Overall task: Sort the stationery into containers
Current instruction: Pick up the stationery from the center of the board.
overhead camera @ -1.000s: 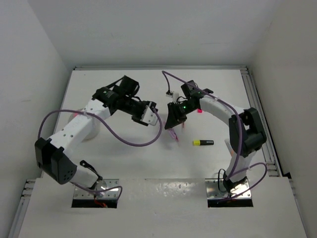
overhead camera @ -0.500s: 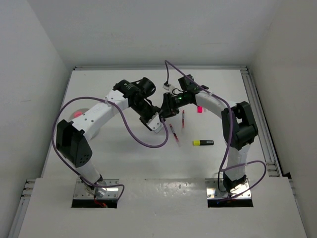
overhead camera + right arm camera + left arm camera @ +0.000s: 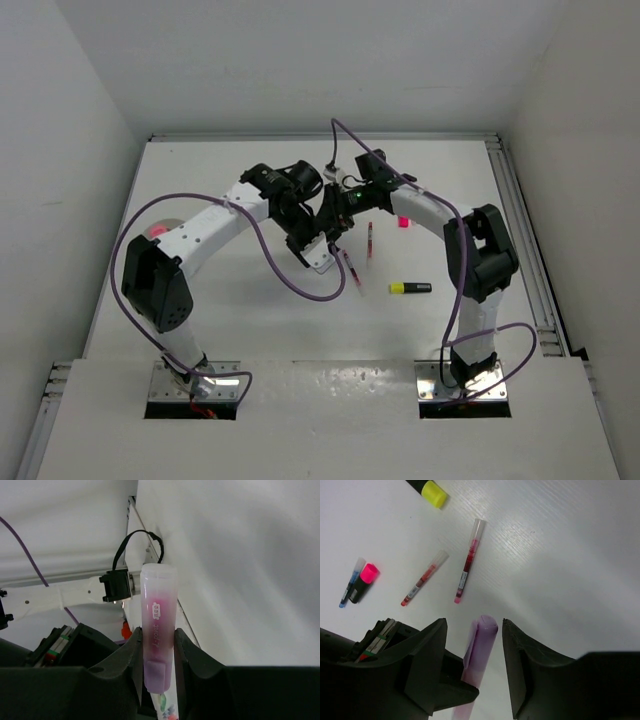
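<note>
- The left gripper (image 3: 474,630) swung in beyond the yellow highlighter (image 3: 410,288), its jaws apart astride the pink pen (image 3: 159,615).
- The right gripper (image 3: 158,642) stayed clamped on that pen, so a handover looked likely.

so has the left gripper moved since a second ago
Yes. In the top view the left gripper has shifted right and a little toward the near side, ending closer to the yellow highlighter, which lies where it was.

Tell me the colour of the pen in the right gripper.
Pinkish-purple pen, best in right wrist view.
</note>
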Available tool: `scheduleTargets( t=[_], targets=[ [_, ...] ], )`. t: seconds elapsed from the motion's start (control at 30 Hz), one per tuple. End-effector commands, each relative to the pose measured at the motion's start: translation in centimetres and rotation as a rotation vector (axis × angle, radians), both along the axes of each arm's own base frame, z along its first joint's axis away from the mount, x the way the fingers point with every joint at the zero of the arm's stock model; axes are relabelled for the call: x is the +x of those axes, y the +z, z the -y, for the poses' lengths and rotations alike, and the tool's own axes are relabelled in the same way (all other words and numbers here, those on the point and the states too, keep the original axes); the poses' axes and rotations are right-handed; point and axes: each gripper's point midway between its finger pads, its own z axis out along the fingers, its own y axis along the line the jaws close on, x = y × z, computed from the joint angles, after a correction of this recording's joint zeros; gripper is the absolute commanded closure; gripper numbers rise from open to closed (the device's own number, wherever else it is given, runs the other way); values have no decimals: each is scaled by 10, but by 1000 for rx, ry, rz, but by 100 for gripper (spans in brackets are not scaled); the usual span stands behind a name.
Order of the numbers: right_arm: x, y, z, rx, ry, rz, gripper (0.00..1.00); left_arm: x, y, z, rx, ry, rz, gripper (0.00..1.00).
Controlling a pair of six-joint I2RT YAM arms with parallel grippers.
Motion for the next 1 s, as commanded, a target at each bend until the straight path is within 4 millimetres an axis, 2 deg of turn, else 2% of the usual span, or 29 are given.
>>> scheduleTargets(
  t=[0.0,0.1,0.43,0.57,0.6,0.63,0.67,0.7,0.73,0.77,0.8,0.83,0.87,0.9,0.97],
  targets=[
    [0,19,-7,54,19,27,100,-4,4,6,-26,-28,27,46],
    [-1,20,-7,64,18,16,100,-2,1,6,-25,-17,34,54],
    [-3,27,-9,84,29,5,100,4,-9,-3,2,22,45,69],
    [-5,28,-8,88,35,11,97,15,-2,-1,-37,108,50,84],
    [-5,27,-8,85,34,9,86,21,1,1,-66,130,67,87],
    [-4,28,-7,84,33,13,70,24,10,-2,-93,194,54,93],
    [-2,31,-5,82,25,27,48,29,16,-2,-122,240,53,95],
    [-1,34,-3,80,19,43,40,39,19,-8,-152,345,13,97],
    [3,37,2,72,12,62,36,40,32,-13,-195,390,-4,100],
    [6,44,5,65,1,97,29,44,36,-18,-217,444,-29,100],
    [8,47,9,53,-7,113,23,53,53,-31,-272,559,-57,100],
    [14,52,17,42,-18,147,22,54,51,-39,-287,617,-94,100],
    [18,58,22,36,-32,176,21,59,60,-44,-336,715,-148,100],
    [24,60,32,27,-53,188,21,63,69,-62,-375,800,-154,100],
    [29,69,44,23,-81,216,21,67,82,-76,-440,928,-213,100]
  ],
)
